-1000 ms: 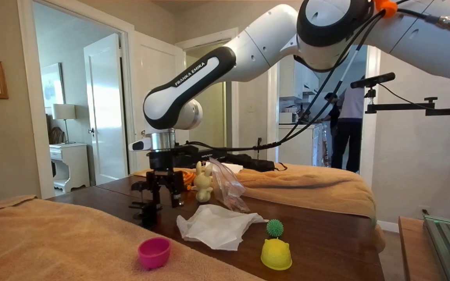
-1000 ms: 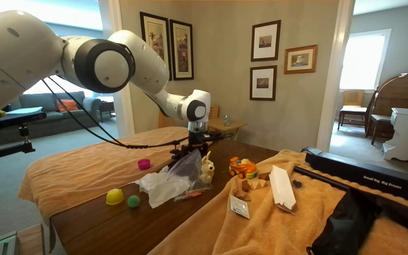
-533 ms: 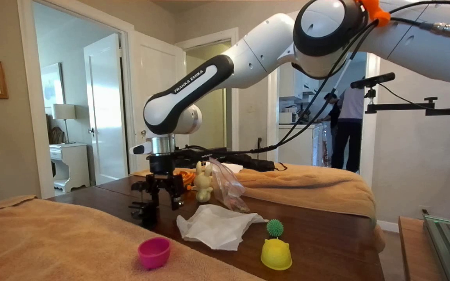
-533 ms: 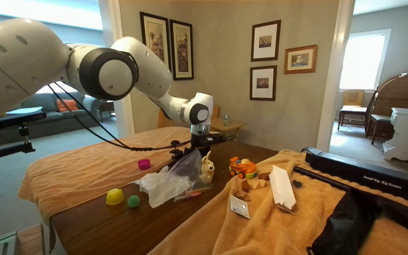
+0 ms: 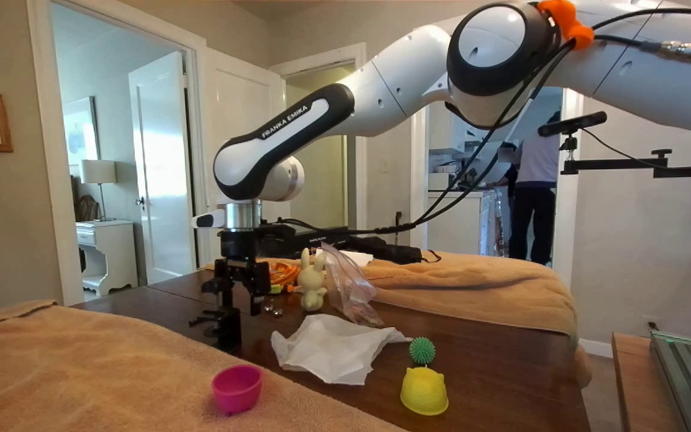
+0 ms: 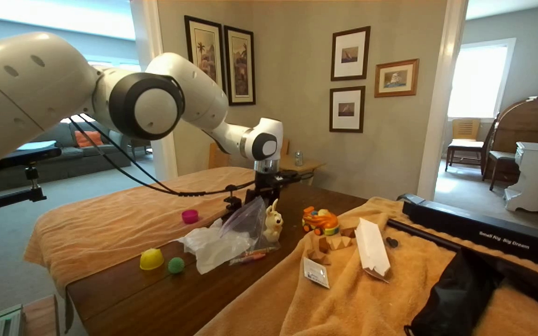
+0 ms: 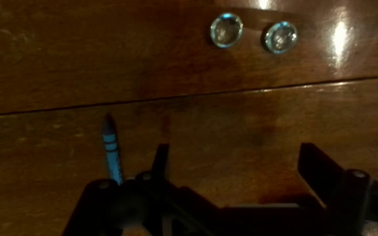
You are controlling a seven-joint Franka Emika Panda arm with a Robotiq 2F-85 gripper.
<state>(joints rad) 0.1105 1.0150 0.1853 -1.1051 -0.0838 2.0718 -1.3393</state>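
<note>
My gripper (image 7: pixel 235 146) is open, with nothing between its fingers, and points down above the dark wooden table. It shows in both exterior views (image 5: pixel 240 300), partly hidden behind a plastic bag (image 6: pixel 245 221) in one of them. In the wrist view a blue crayon (image 7: pixel 112 150) lies beside the left finger, its lower end hidden by it. Two clear glass gems (image 7: pixel 226 30) (image 7: pixel 281 37) lie ahead of the fingers, beyond a seam in the table. A cream rabbit figure (image 5: pixel 311 282) stands upright near the gripper, and an orange toy vehicle (image 6: pixel 320 220) is beyond it.
A black clamp (image 5: pixel 225 329) stands at the table edge close to the gripper. A crumpled white sheet (image 5: pixel 333 351), a green spiky ball (image 5: pixel 422 350) and a yellow cup (image 5: pixel 424 391) lie on the table. A pink cup (image 5: pixel 237 389) sits on the orange towel (image 5: pixel 111 372).
The gripper has moved a little farther from the arm's base. The glass gems now show beside it in an exterior view. The elbow has dropped. The loose objects have not moved.
</note>
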